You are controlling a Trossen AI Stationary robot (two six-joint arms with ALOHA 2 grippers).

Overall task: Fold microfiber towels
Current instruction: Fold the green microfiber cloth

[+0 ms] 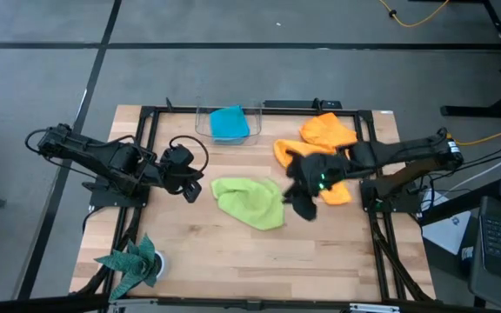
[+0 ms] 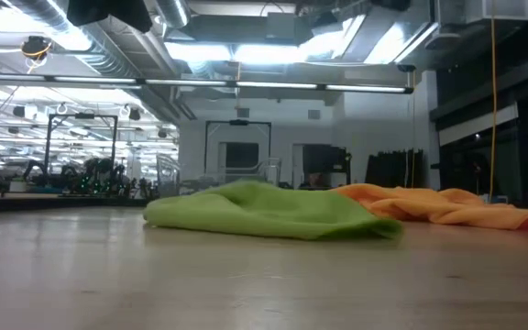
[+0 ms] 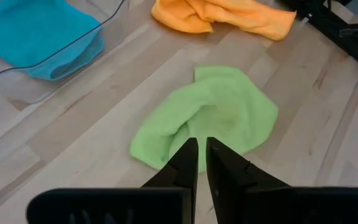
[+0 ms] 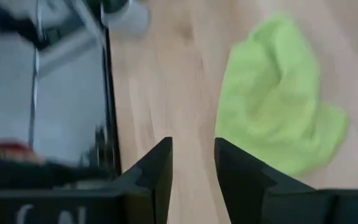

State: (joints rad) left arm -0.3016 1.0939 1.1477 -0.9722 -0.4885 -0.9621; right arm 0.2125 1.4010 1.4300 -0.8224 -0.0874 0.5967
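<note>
Bare wood (image 1: 233,252) around green towel (image 1: 249,202)

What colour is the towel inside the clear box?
The towel in the clear box is turquoise-blue. It shows best in the high view.

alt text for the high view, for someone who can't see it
Overhead view of a wooden table: a crumpled lime-green towel lies mid-table, the right gripper above its right edge, fingers parted and empty. The left gripper waits shut to its left; orange towels and a turquoise towel in a clear bin lie behind.
</note>
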